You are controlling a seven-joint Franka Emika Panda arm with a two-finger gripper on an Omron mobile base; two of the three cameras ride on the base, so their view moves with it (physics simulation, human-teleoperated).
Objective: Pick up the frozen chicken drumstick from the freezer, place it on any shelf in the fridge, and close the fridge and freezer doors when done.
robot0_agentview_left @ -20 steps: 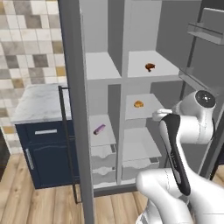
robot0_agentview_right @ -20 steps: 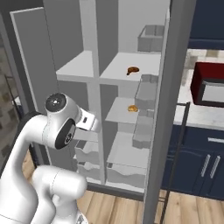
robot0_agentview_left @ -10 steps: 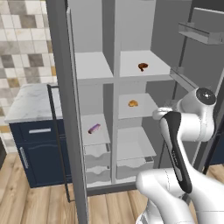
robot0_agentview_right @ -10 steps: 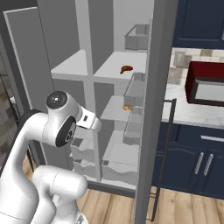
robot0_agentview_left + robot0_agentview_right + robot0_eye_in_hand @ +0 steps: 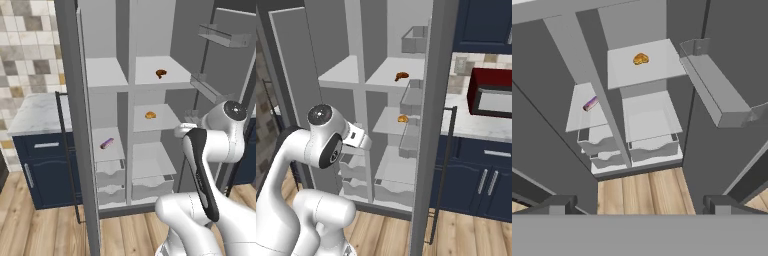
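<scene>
Drumstick [image 5: 161,73] sitting on top fridge shelf [image 5: 165,75], upper centre; orange lump [image 5: 150,115] lying one shelf below, purple bar [image 5: 107,143] lying in freezer [image 5: 102,125] at left; gripper [image 5: 640,204] hanging empty, jaws spread wide

An orange-yellow lump [image 5: 641,59] sits on a white shelf [image 5: 657,72] at twelve o'clock. At ten o'clock a pink-purple bar [image 5: 590,104] lies on a narrower shelf [image 5: 579,117], white drawers [image 5: 649,145] below. A clear door bin [image 5: 722,97] juts out at two o'clock, wood floor [image 5: 644,192] at six.
</scene>
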